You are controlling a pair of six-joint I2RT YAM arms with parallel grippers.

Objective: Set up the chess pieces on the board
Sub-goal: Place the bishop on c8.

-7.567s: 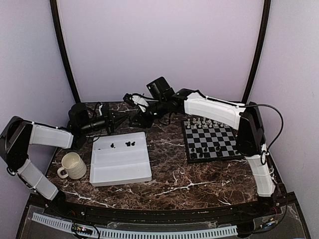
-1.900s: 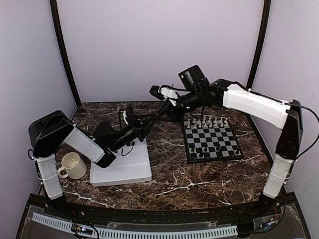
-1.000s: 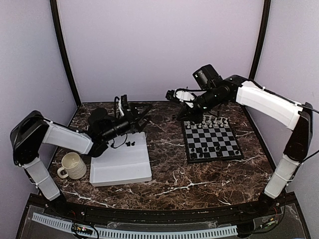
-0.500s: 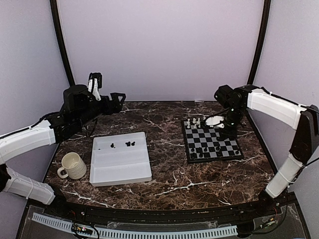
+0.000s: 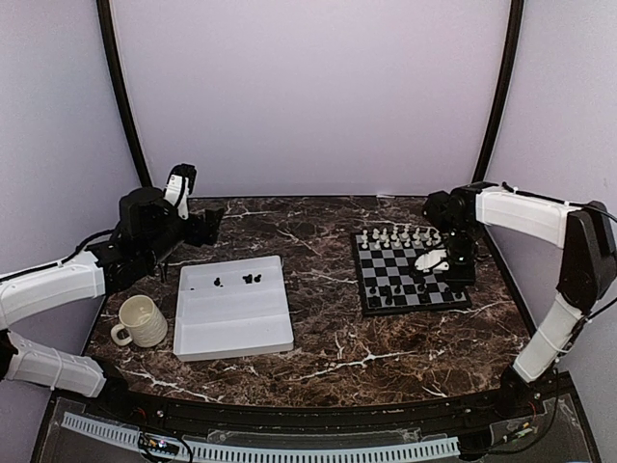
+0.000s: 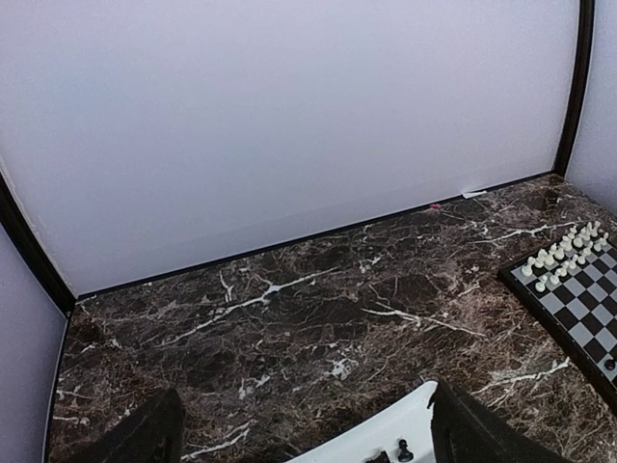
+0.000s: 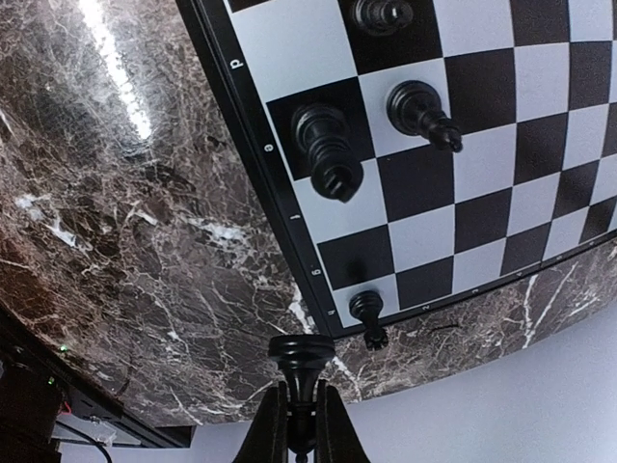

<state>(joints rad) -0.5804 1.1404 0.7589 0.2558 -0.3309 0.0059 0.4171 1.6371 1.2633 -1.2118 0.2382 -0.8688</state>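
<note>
The board point(image 5: 410, 272) lies on the right of the table, with white chess pieces point(image 5: 395, 234) along its far rows and a few black ones point(image 5: 390, 292) near its front. My right gripper point(image 5: 455, 275) hangs over the board's right side. In the right wrist view it point(image 7: 303, 386) is shut on a black chess piece point(image 7: 301, 352), base outward, beside the board's rim point(image 7: 280, 217). A black pawn point(image 7: 367, 316) stands on a corner square. My left gripper point(image 5: 210, 224) is open above the far left of the table; its fingers point(image 6: 145, 439) frame bare marble.
A white tray point(image 5: 233, 323) with a few black pieces point(image 5: 253, 279) lies left of centre; its corner point(image 6: 390, 424) shows in the left wrist view. A cream mug point(image 5: 140, 321) stands left of the tray. Purple walls close in the back and sides.
My right gripper has come down and toward the board's right front, now carrying the black piece. The left gripper has pulled back from the tray to the far left, then dropped a little.
</note>
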